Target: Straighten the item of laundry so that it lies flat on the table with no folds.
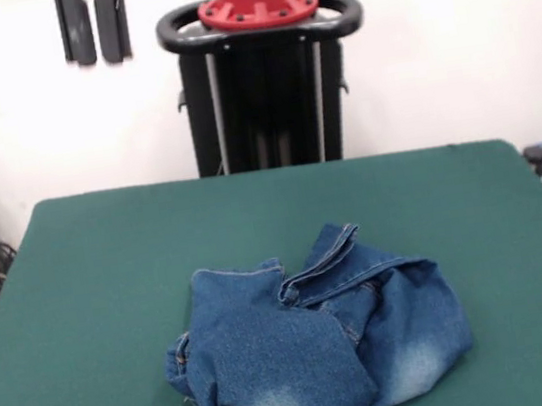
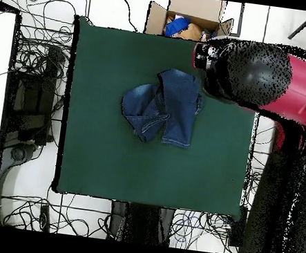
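Jeans (image 1: 316, 343) lie bunched, legs folded over, mid table (image 1: 90, 279); gripper (image 1: 92, 24) parked high, jaws apart, empty.

Front faces pedestal (image 1: 264, 83); overhead looks down (table (image 2: 95, 166) shared).

Jeans (image 1: 316, 343) lie bunched on the table (image 1: 101, 287) near its middle, opposite the pedestal (image 1: 266, 93)

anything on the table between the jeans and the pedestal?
Nothing: in the front view, only bare green table lies between the jeans and the pedestal. The tool hangs high, off to the side.
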